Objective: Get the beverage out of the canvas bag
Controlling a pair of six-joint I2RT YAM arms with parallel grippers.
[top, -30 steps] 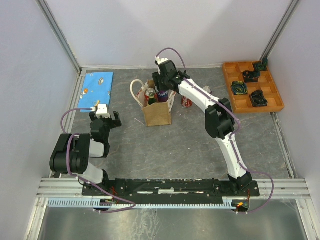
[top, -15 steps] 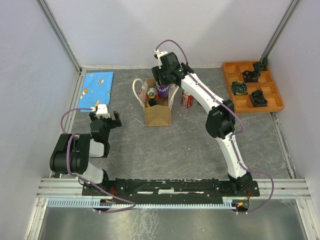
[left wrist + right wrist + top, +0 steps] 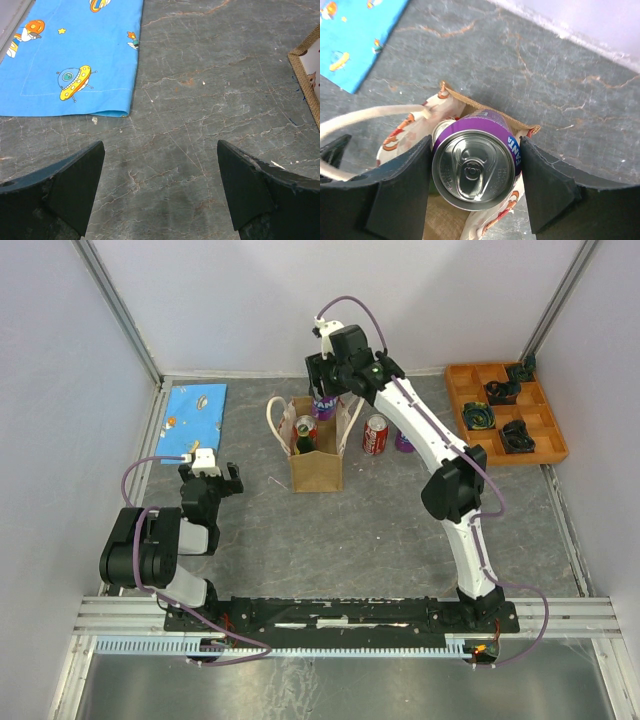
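The right gripper [image 3: 476,192], upper centre of the overhead view, pinches a purple aluminium soda can [image 3: 475,167] by its sides. The can stands upright at the open mouth of the tan boxy canvas bag [image 3: 316,470], with its top above the rim. At lower left, the left gripper [image 3: 160,185] hangs spread and empty over the grey marbled table [image 3: 200,100].

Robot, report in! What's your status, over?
Right claw shut on purple can at mouth of canvas bag. Left claw open over table. White handle beside right claw.
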